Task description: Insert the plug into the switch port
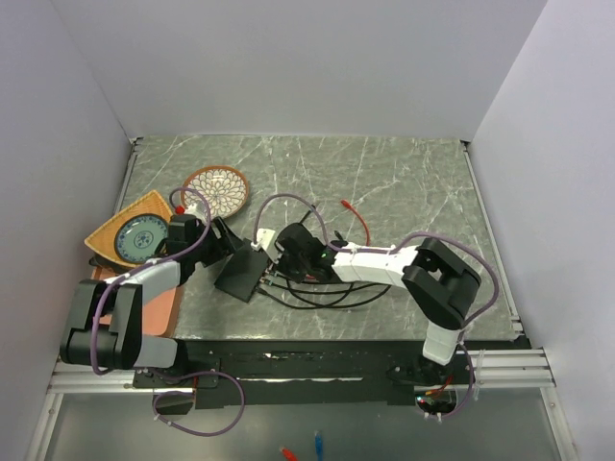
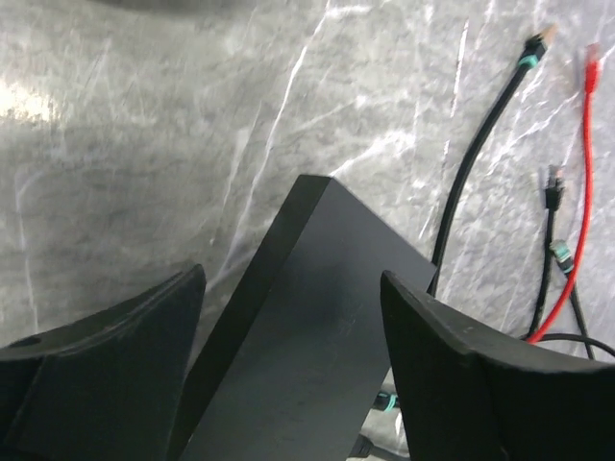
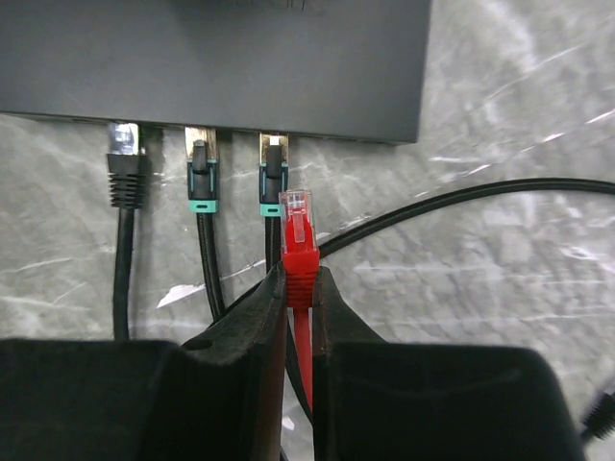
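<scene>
- You have one switch [image 1: 242,274]. It sits left of centre, close to the near edge of the counter [image 1: 404,173], with its socket edge turned toward the right arm.
- Your left gripper [image 2: 288,355] has its jaws open across the switch, one finger to each side of the black case. In the left wrist view the case looks tilted.
- Your right gripper [image 3: 298,317] has its jaws pinched on the boot of one red plug [image 3: 298,216]. The clear tip points at the switch and stops just short of the socket edge.
- Three black cables are seated in the switch: one black-booted cable [image 3: 125,178] and two teal-booted cables [image 3: 201,182]. The red plug is just beside the rightmost of them.
- One loose red connector [image 1: 347,206] lies right of centre, toward the far edge.
- Two dishes sit by the left edge: a round patterned dish [image 1: 215,190], and a blue dish [image 1: 140,236] on an orange tray [image 1: 104,240].
</scene>
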Controlling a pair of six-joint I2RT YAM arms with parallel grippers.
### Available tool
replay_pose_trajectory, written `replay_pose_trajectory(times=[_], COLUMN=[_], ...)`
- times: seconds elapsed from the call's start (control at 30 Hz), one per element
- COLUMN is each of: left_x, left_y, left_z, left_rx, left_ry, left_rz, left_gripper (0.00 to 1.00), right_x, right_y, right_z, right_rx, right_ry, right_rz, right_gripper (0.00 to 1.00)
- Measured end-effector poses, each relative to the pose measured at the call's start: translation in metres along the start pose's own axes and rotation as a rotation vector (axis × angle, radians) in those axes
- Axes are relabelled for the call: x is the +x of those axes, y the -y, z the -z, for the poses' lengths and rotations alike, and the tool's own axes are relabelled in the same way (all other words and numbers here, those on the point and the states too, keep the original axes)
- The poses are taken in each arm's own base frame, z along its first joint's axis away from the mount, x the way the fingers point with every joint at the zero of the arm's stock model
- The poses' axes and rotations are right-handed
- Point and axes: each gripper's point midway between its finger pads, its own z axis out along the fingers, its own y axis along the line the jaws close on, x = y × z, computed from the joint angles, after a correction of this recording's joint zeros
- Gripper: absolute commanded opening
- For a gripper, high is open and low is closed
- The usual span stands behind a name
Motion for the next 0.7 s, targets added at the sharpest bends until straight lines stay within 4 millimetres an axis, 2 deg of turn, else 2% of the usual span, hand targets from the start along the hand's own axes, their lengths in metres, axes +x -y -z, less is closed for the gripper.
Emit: replay_pose_trajectory(times=[0.1, 0.2, 0.37, 0.7], left_x=[-0.001, 0.002, 0.011, 0.013], left_y=[0.000, -0.001, -0.003, 0.001], left_z=[-0.002, -0.006, -0.011, -0.015], left_rx=[0.012, 0.020, 0.030, 0.066], left_ry=[-0.001, -0.017, -0.055, -0.066], left_rz=[0.002, 0.007, 0.016, 0.013], left_gripper=[0.64, 0.58, 0.58, 0.55], right_x=[0.009, 0.011, 0.011, 0.003], right_y=[0.000, 0.005, 0.013, 0.024], right_z=[-0.007, -0.014, -0.022, -0.027], right_rx=[-0.004, 0.004, 0.035, 0.052], right_ry=[-0.025, -0.035, -0.030, -0.011], right_rz=[-0.015, -0.036, -0.073, -0.109], right_gripper=[0.00, 0.00, 0.00, 0.00])
